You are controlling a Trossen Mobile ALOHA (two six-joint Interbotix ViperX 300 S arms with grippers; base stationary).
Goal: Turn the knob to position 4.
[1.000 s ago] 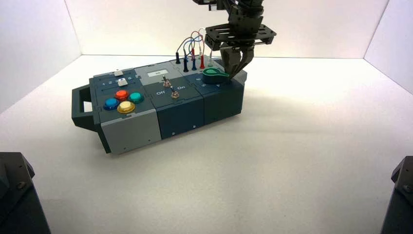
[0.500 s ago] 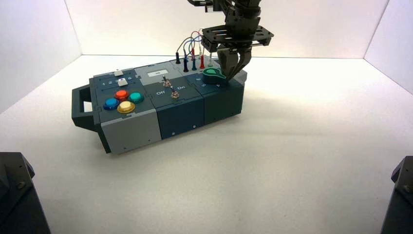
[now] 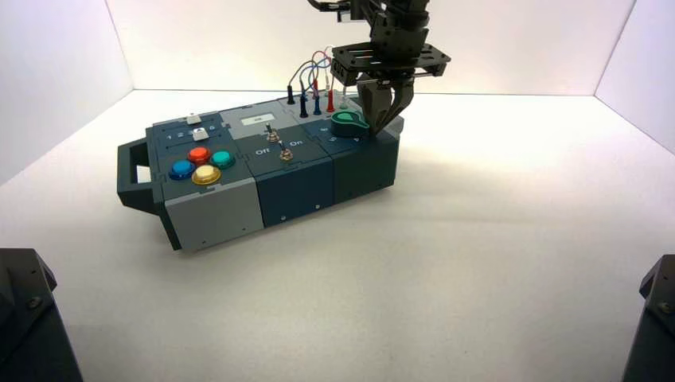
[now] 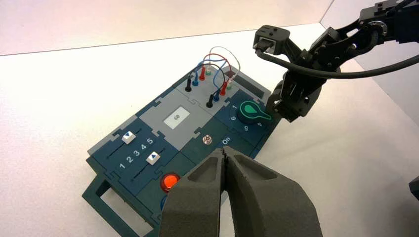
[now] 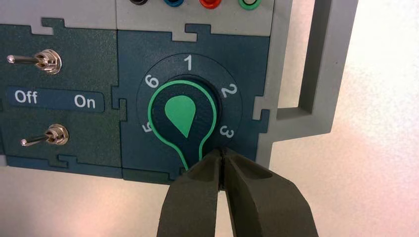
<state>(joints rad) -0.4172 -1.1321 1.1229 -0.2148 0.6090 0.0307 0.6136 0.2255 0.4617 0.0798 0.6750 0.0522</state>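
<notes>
**A:** Knob (image 5: 183, 118) first, then. Where does it sit on the box (image 3: 215, 211)?

**B:** On the dark blue end section, at the box's right-hand end as the robot faces it, just in front of the row of wire plugs (image 3: 316, 97). It lies well away from the coloured push-buttons (image 3: 202, 165) at the other end, with the two metal toggle switches (image 5: 47, 61) between.

**A:** And the arms?

**B:** The right gripper (image 5: 223, 160) is at work. It hangs over that end, fingers pressed together with nothing held, tips right against the end of the knob's pointer lobe on the side of the numeral 3. The left gripper (image 4: 225, 163) waits well back, over the button end, also clenched and empty.

**A:** How far along?

**B:** The lobe points between the 5 and the 3, where a 4 should be, though the fingers cover that mark. In the left wrist view the lobe tip lies beside the 4. I judge it at or nearly at position.

**A:** How to finish well?

**B:** Nudge only the lobe tip, lightly and sideways. Stop at the detent so it does not overrun towards 5, then lift straight up without dragging the lobe.
</notes>
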